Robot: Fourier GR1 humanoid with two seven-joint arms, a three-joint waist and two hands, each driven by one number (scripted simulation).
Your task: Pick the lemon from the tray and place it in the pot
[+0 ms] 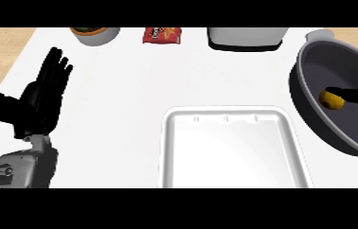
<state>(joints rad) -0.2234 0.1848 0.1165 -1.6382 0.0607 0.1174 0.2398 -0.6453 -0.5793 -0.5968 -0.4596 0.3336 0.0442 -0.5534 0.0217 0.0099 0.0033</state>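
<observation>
- At six o'clock, the shallow white plastic tray point(236, 150) lies bare.
- At nine o'clock, the black left hand point(43, 98) rests, fingers straight; the right hand's state cannot be told.
- At three o'clock, the small yellow lemon point(331, 99) sits inside the dark grey metal pot point(311, 69): likely light, firm, slick-skinned, best pinched across its middle.

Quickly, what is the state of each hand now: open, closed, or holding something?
Left hand: open, fingers up, resting at the view's left, holding nothing.
Right hand: only dark fingers show beside the lemon inside the pot; grip cannot be told.
</observation>
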